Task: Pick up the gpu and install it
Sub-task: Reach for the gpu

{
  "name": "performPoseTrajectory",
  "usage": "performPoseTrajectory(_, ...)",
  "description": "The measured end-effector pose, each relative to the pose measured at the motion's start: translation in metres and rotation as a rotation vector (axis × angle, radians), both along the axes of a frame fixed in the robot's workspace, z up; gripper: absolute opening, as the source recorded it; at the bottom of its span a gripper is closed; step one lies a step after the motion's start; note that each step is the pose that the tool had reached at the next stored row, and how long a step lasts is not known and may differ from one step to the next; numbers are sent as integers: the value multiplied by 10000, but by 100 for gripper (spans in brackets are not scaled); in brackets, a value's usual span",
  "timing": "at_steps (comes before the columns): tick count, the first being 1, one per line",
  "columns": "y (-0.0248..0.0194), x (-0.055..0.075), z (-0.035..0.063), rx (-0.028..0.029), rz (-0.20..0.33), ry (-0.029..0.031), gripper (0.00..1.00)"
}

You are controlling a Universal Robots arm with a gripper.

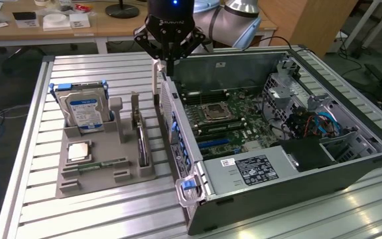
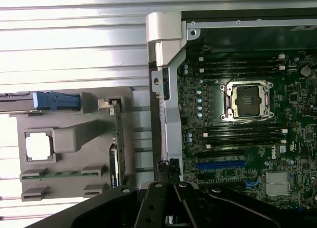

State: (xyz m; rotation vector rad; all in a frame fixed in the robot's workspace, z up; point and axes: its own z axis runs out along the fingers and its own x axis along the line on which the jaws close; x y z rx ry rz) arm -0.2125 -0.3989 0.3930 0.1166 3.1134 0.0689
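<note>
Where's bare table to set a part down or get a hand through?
Bare slats of the table between the parts holder and the near edge, and behind the hard drive to the far edge. Crowded: the narrow strip between the gpu and the computer case, with the gripper over the case's wall.

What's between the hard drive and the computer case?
The gpu, standing on edge in the gray holder, as the exterior view shows.
</note>
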Motion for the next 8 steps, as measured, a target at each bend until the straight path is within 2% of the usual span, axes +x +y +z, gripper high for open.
performPoseTrajectory(8,0,-81,-3,0,1,1,11)
